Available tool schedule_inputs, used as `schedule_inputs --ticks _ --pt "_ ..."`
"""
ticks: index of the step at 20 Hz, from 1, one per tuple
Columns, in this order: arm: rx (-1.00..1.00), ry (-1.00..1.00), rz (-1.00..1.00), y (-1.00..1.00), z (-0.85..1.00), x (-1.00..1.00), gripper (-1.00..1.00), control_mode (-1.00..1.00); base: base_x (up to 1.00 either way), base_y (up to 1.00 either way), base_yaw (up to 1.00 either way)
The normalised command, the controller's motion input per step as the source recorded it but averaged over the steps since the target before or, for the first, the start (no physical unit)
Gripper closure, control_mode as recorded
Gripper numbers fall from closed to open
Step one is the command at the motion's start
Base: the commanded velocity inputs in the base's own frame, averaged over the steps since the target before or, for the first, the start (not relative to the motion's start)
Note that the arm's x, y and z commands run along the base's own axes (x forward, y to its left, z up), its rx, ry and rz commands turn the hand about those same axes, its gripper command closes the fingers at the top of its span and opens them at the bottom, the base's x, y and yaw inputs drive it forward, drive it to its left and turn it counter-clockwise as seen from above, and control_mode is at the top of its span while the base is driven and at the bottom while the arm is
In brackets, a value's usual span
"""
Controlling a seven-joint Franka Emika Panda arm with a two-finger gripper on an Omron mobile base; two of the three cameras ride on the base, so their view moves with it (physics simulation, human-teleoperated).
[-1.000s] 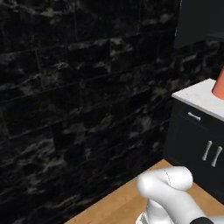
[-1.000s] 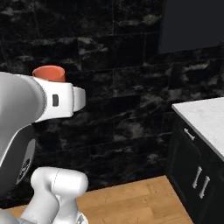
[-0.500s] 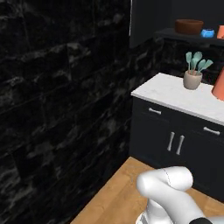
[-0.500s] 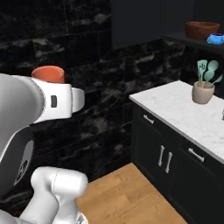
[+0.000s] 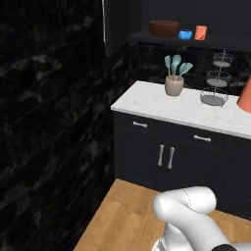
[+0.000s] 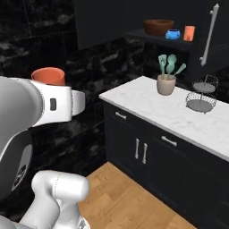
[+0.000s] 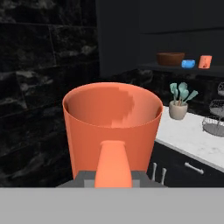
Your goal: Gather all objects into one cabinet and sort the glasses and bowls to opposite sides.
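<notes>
orange handled mug (image 7: 112, 127) sits upright in the claw (image 7: 113, 177), handle facing the camera; claw looks closed on it, fingertips hidden. on the open black wall cabinet shelf (image 6: 156, 37): brown wooden bowl (image 6: 158, 27), small blue bowl (image 6: 172, 34), second orange mug (image 6: 189, 33). beige utensil pot with teal spoons (image 5: 174, 78) and wire basket stand (image 5: 215, 81) on the white worktop (image 5: 171, 105).
</notes>
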Motion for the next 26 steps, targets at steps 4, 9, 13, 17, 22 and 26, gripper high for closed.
schedule_inputs --ticks 4,9,13,17,22,26 --pt "0.0 0.0 0.0 0.0 0.0 0.0 1.0 1.0 0.29 0.0 -0.41" --pt "0.0 0.0 0.0 0.0 0.0 0.0 1.0 1.0 0.3 0.0 -0.37" --pt "0.0 0.0 0.0 0.0 0.0 0.0 1.0 1.0 0.29 0.0 -0.32" --pt "0.0 0.0 0.0 0.0 0.0 0.0 1.0 1.0 0.34 0.02 -0.3" --pt "0.0 0.0 0.0 0.0 0.0 0.0 1.0 1.0 0.49 0.2 -0.21" --pt "0.0 0.0 0.0 0.0 0.0 0.0 1.0 1.0 0.69 0.4 -0.14"
